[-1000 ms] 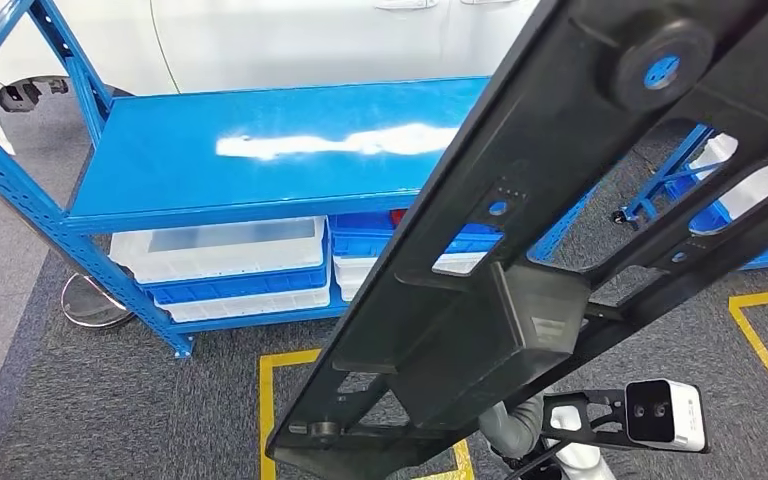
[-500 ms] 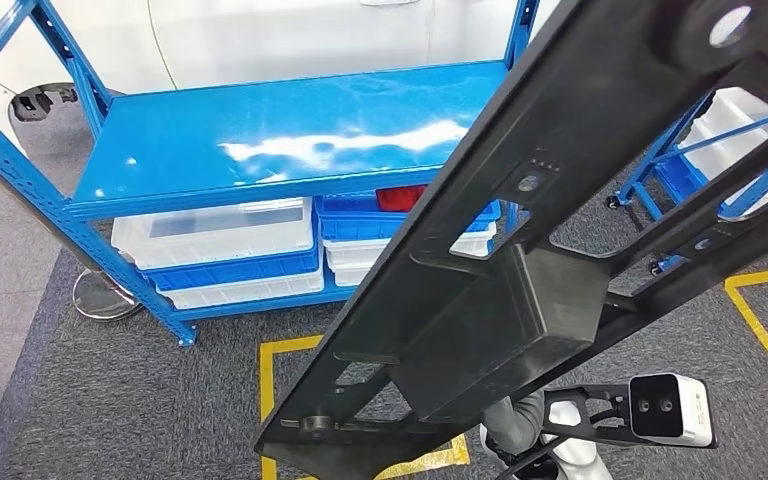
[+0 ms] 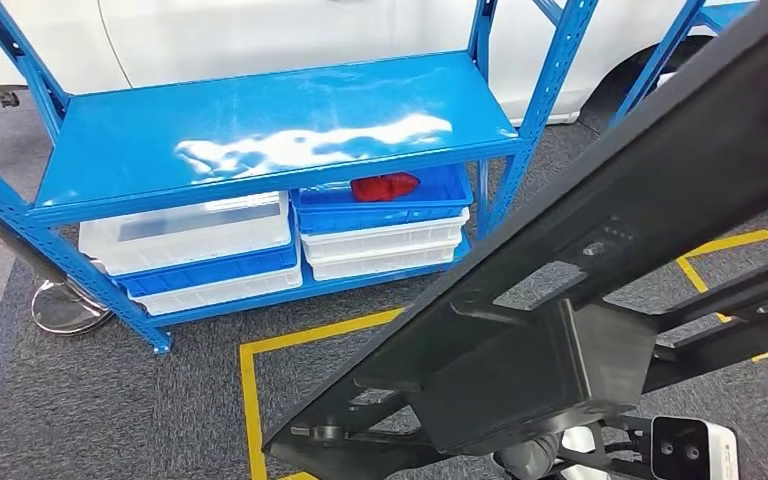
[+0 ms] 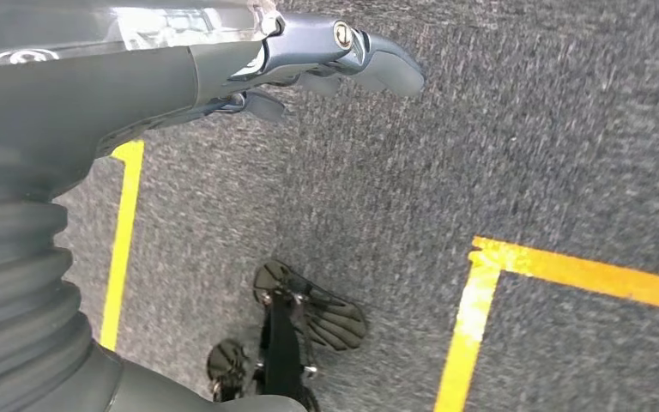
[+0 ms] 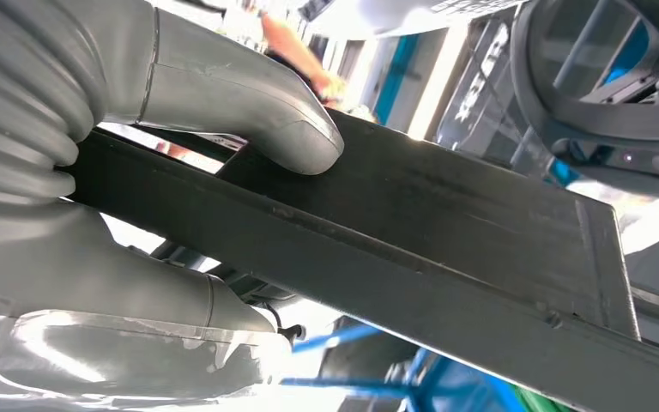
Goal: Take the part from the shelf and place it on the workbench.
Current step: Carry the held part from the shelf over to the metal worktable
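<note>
The part [image 3: 580,300] is a long black plastic frame with cut-outs and a boxy middle. It slants across the head view from bottom centre to top right, held above the floor. My right hand [image 5: 94,197] grips it, with the thick grey thumb [image 5: 257,120] pressed on the flat black face of the part [image 5: 446,215] and the palm beneath. My left hand [image 4: 309,60] hangs over grey carpet with its fingers stretched out and nothing in it. The blue shelf [image 3: 260,130] stands ahead at the left, its top board bare.
Under the shelf board sit white bins [image 3: 185,235] and a blue bin holding a red thing [image 3: 385,187]. A white car [image 3: 260,30] stands behind. Yellow tape [image 3: 250,400] marks squares on the carpet. A round metal base [image 3: 60,305] lies by the shelf's left leg.
The whole picture has shifted, so the camera has turned right: the shelf now shows its right post. The part stays in my right hand and lies lower and flatter in view.
</note>
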Available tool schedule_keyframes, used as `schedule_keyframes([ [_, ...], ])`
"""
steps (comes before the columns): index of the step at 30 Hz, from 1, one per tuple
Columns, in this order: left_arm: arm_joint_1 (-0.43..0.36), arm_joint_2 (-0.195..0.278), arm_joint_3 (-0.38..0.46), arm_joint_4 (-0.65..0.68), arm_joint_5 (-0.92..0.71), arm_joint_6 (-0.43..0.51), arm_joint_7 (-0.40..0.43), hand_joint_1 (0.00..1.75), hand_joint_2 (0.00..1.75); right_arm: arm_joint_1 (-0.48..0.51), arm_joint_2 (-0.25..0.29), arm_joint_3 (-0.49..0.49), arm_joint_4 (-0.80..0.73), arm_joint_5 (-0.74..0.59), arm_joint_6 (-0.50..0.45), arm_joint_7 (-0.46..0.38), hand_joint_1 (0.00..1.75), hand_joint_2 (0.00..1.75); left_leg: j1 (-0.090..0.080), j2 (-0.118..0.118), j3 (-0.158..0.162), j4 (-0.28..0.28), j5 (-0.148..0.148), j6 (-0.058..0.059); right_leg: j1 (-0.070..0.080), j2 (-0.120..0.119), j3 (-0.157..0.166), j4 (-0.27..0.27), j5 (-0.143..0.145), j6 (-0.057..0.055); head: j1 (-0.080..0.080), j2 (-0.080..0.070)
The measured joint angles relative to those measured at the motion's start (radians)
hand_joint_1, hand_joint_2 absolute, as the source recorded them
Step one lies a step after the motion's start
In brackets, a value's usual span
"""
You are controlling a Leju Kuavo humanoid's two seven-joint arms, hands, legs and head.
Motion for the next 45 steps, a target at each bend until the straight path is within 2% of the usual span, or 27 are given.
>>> schedule_keyframes([
  [1,0.000,0.000,0.000,0.000,-0.002,0.002,0.008,0.00,1.75,0.005,-0.003,-0.003,0.001,0.005,-0.003,-0.008,1.75,1.75,0.000,0.008,-0.001,0.002,0.000,-0.001,-0.003,-0.005,0.019,-0.032,0.024,0.001,0.000,0.000],
  [4,-0.001,0.000,-0.001,0.000,-0.010,0.013,0.035,0.00,1.75,0.018,-0.008,-0.013,-0.002,0.018,-0.008,-0.021,1.75,1.75,-0.003,0.028,0.000,0.007,-0.003,-0.010,0.000,-0.049,0.124,-0.232,0.105,-0.008,0.000,0.000],
  [6,-0.001,0.000,-0.003,0.000,-0.022,0.023,0.055,0.00,1.75,0.029,-0.008,-0.023,-0.012,0.035,-0.015,-0.023,1.75,1.75,-0.007,0.040,0.000,0.009,-0.003,-0.022,0.008,-0.062,0.143,-0.282,0.114,-0.022,-0.001,0.000],
  [8,-0.002,0.001,-0.009,0.000,-0.038,0.031,0.077,0.00,1.75,0.050,-0.008,-0.036,-0.031,0.059,-0.027,-0.024,1.75,1.75,-0.008,0.048,0.000,0.008,-0.004,-0.035,0.008,-0.045,0.138,-0.285,0.120,-0.035,-0.001,0.000],
  [10,-0.002,0.004,-0.017,0.000,-0.053,0.034,0.097,0.00,1.75,0.069,-0.008,-0.047,-0.057,0.085,-0.042,-0.024,1.75,1.75,-0.004,0.025,-0.011,0.038,-0.030,-0.045,0.005,-0.031,0.139,-0.294,0.128,-0.049,-0.001,0.000],
  [13,0.003,0.014,-0.026,0.000,-0.071,0.032,0.124,0.00,1.75,0.093,-0.004,-0.056,-0.091,0.121,-0.072,-0.025,1.75,1.75,-0.001,-0.017,-0.088,0.220,-0.129,-0.049,0.006,-0.007,0.136,-0.297,0.135,-0.060,-0.004,0.000],
  [14,0.004,0.017,-0.029,0.000,-0.078,0.030,0.134,0.00,1.75,0.103,-0.004,-0.057,-0.100,0.131,-0.081,-0.024,1.75,1.75,-0.002,-0.021,-0.114,0.276,-0.147,-0.050,0.008,0.003,0.135,-0.295,0.135,-0.061,-0.005,0.000],
  [15,0.005,0.021,-0.032,0.000,-0.084,0.028,0.144,0.00,1.75,0.112,-0.004,-0.058,-0.110,0.138,-0.091,-0.024,1.75,1.75,-0.002,-0.023,-0.124,0.300,-0.146,-0.049,0.009,0.014,0.134,-0.292,0.135,-0.062,-0.005,0.000],
  [16,0.006,0.023,-0.036,0.000,-0.090,0.025,0.155,0.00,1.75,0.120,-0.004,-0.058,-0.119,0.142,-0.100,-0.024,1.75,1.75,-0.001,-0.024,-0.117,0.284,-0.125,-0.048,0.010,0.026,0.133,-0.289,0.135,-0.061,-0.005,0.000],
  [17,0.006,0.026,-0.040,0.000,-0.096,0.024,0.164,0.00,1.75,0.126,-0.004,-0.058,-0.128,0.144,-0.108,-0.024,1.75,1.75,-0.001,-0.029,-0.091,0.229,-0.090,-0.045,0.010,0.037,0.132,-0.286,0.135,-0.061,-0.005,0.000],
  [19,0.006,0.033,-0.046,0.000,-0.103,0.025,0.179,0.00,1.75,0.132,-0.006,-0.057,-0.142,0.143,-0.117,-0.025,1.75,1.75,0.001,-0.071,-0.029,0.091,-0.031,-0.038,0.011,0.060,0.128,-0.278,0.133,-0.056,-0.004,0.000],
  [21,0.006,0.038,-0.049,0.001,-0.107,0.029,0.187,0.00,1.75,0.135,-0.011,-0.055,-0.149,0.136,-0.113,-0.024,1.75,1.75,0.000,-0.106,-0.002,0.025,-0.016,-0.032,0.008,0.082,0.117,-0.271,0.135,-0.044,-0.005,0.000],
  [23,0.004,0.041,-0.049,0.001,-0.106,0.033,0.190,0.00,1.75,0.136,-0.017,-0.052,-0.151,0.122,-0.094,-0.023,1.75,1.75,-0.002,-0.096,-0.002,0.019,-0.014,-0.025,0.003,0.104,0.108,-0.272,0.142,-0.029,-0.005,0.000],
  [24,0.003,0.041,-0.049,0.001,-0.104,0.034,0.189,0.00,1.75,0.136,-0.019,-0.051,-0.151,0.112,-0.079,-0.023,1.75,1.75,0.000,-0.084,0.000,0.014,-0.010,-0.019,0.004,0.100,0.105,-0.268,0.140,-0.024,-0.005,0.000],
  [26,0.005,0.040,-0.048,0.001,-0.097,0.033,0.175,0.00,1.75,0.129,-0.023,-0.050,-0.144,0.094,-0.042,-0.023,1.75,1.75,0.005,-0.058,0.002,0.005,-0.003,-0.007,0.006,0.060,0.077,-0.211,0.104,-0.016,0.002,0.000],
  [28,0.008,0.038,-0.044,0.001,-0.089,0.031,0.159,0.00,1.75,0.120,-0.026,-0.050,-0.131,0.082,-0.011,-0.023,1.75,1.75,0.002,-0.032,-0.001,0.004,-0.001,-0.003,0.003,0.013,0.016,-0.082,0.039,-0.008,0.008,0.000],
  [30,0.011,0.037,-0.041,0.001,-0.085,0.030,0.153,0.00,1.75,0.118,-0.027,-0.050,-0.117,0.077,0.000,-0.023,1.75,1.75,0.001,-0.007,-0.004,0.005,-0.001,-0.003,-0.002,0.000,-0.026,0.008,0.013,-0.002,0.009,0.000],
  [31,0.011,0.037,-0.040,0.001,-0.083,0.031,0.148,0.00,1.75,0.116,-0.028,-0.050,-0.111,0.075,0.007,-0.023,1.75,1.75,0.001,0.005,-0.004,0.006,-0.001,-0.003,-0.004,-0.004,-0.019,-0.002,0.027,-0.001,0.009,0.000],
  [32,0.011,0.036,-0.039,0.001,-0.080,0.031,0.143,0.00,1.75,0.112,-0.028,-0.050,-0.104,0.072,0.015,-0.023,1.75,1.75,0.001,0.015,-0.004,0.007,-0.001,-0.004,-0.005,-0.011,0.008,-0.052,0.055,-0.002,0.009,0.000],
  [34,0.009,0.033,-0.031,0.001,-0.069,0.031,0.124,0.00,1.75,0.095,-0.028,-0.050,-0.088,0.064,0.043,-0.023,1.75,1.75,-0.002,0.033,-0.002,0.008,-0.003,-0.009,0.000,-0.051,0.089,-0.197,0.109,-0.010,0.009,0.000],
  [35,0.008,0.031,-0.025,0.001,-0.063,0.031,0.113,0.00,1.75,0.084,-0.027,-0.050,-0.079,0.062,0.057,-0.023,1.75,1.75,-0.004,0.040,-0.001,0.009,-0.004,-0.014,0.004,-0.067,0.115,-0.248,0.123,-0.016,0.008,0.000],
  [36,0.007,0.029,-0.020,0.001,-0.059,0.032,0.104,0.00,1.75,0.073,-0.025,-0.050,-0.069,0.061,0.071,-0.023,1.75,1.75,-0.006,0.047,0.001,0.009,-0.005,-0.020,0.008,-0.077,0.128,-0.274,0.127,-0.023,0.008,0.000],
  [38,0.004,0.023,-0.011,0.001,-0.055,0.032,0.088,0.00,1.75,0.055,-0.019,-0.050,-0.048,0.059,0.089,-0.023,1.75,1.75,-0.007,0.063,0.004,0.006,-0.003,-0.033,0.012,-0.063,0.124,-0.281,0.129,-0.034,0.006,0.000],
  [39,0.002,0.021,-0.008,0.001,-0.055,0.033,0.082,0.00,1.75,0.048,-0.015,-0.049,-0.038,0.058,0.093,-0.023,1.75,1.75,-0.006,0.061,0.004,0.009,-0.006,-0.039,0.010,-0.054,0.124,-0.285,0.133,-0.040,0.006,0.000],
  [41,0.000,0.017,-0.003,0.001,-0.057,0.033,0.073,0.00,1.75,0.032,-0.009,-0.046,-0.022,0.054,0.090,-0.023,1.75,1.75,-0.003,0.030,-0.013,0.054,-0.041,-0.047,0.006,-0.037,0.126,-0.296,0.143,-0.053,0.003,0.000],
  [43,0.003,0.015,0.001,0.001,-0.062,0.034,0.070,0.00,1.75,0.018,-0.005,-0.039,-0.008,0.049,0.078,-0.024,1.75,1.75,0.000,-0.010,-0.069,0.177,-0.109,-0.050,0.006,-0.019,0.124,-0.299,0.148,-0.061,0.000,0.000],
  [45,0.006,0.015,0.003,0.001,-0.065,0.034,0.069,0.00,1.75,0.013,-0.004,-0.031,0.006,0.045,0.071,-0.023,1.75,1.75,0.000,-0.022,-0.121,0.288,-0.147,-0.052,0.009,0.003,0.121,-0.296,0.150,-0.064,-0.001,0.000],
])
